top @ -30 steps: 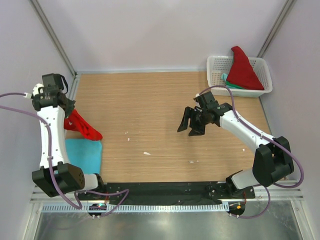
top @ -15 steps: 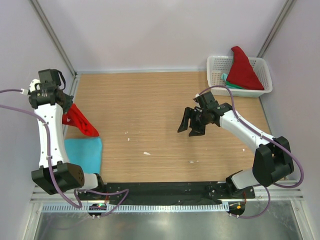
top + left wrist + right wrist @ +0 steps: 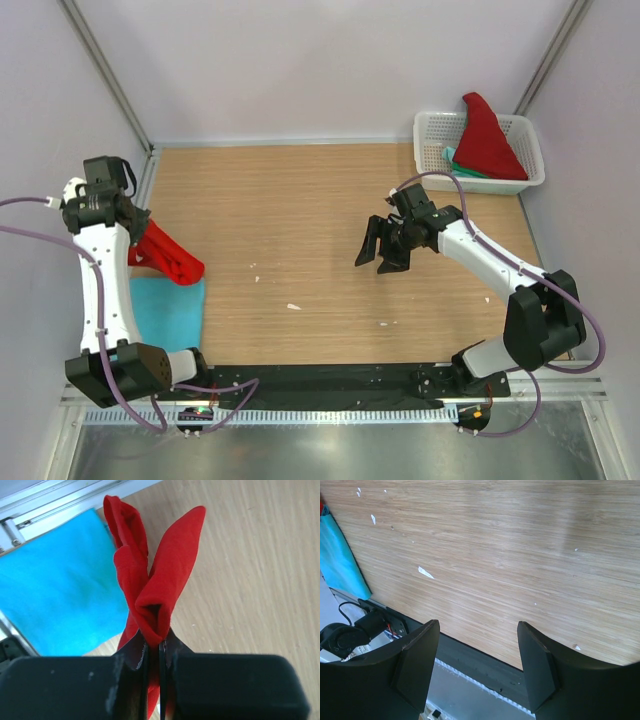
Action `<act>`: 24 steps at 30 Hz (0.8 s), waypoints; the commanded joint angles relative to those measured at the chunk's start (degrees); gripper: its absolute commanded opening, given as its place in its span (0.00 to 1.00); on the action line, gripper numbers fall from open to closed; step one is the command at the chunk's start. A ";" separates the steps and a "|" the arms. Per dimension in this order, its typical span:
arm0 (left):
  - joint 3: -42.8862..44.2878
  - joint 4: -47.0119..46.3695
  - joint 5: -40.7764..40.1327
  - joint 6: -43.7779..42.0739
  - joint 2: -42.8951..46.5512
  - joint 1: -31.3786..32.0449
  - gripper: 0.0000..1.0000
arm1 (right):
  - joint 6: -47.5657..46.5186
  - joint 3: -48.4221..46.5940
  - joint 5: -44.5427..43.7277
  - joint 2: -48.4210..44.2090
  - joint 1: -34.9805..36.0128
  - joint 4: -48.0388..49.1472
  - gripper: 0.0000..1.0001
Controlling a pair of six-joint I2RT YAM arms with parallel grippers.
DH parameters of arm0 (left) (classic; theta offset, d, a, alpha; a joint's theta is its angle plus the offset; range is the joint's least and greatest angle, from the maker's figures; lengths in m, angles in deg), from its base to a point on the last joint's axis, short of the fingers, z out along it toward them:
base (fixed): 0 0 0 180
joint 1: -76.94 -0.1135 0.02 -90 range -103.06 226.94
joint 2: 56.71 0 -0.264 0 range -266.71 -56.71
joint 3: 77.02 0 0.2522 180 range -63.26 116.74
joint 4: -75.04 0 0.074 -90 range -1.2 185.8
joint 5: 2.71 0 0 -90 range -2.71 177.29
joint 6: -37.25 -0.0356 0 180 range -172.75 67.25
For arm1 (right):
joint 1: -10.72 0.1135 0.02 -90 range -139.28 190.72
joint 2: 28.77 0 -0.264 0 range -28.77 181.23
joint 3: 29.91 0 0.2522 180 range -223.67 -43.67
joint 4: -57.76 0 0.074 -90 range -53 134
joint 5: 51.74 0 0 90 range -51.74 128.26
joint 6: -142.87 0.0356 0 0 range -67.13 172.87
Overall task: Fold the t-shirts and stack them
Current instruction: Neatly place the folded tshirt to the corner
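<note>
My left gripper [image 3: 154,647] is clamped on a bunched bright red cloth t-shirt [image 3: 167,575] beside the flat light blue cloth t-shirt [image 3: 60,585]; my right gripper [image 3: 476,630] hangs spread apart above the wooden table [image 3: 495,540]

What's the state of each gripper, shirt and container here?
Left gripper: shut on red shirt.
Right gripper: open, empty, above table.
Red shirt: bunched, gripped at one end.
Blue shirt: flat on table, near-left corner.
Basket: holds second red shirt and teal shirt, unfolded.
</note>
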 commanded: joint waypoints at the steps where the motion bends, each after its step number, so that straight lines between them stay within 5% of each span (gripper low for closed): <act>1: -3.07 0.00 -3.03 -1.01 3.18 -0.25 0.00 | -0.64 -1.30 0.70 -0.56 0.23 -0.22 0.69; 24: -14.41 -1.94 -12.52 -7.42 8.46 -0.77 0.00 | -1.17 1.86 1.22 -1.70 0.23 -0.66 0.70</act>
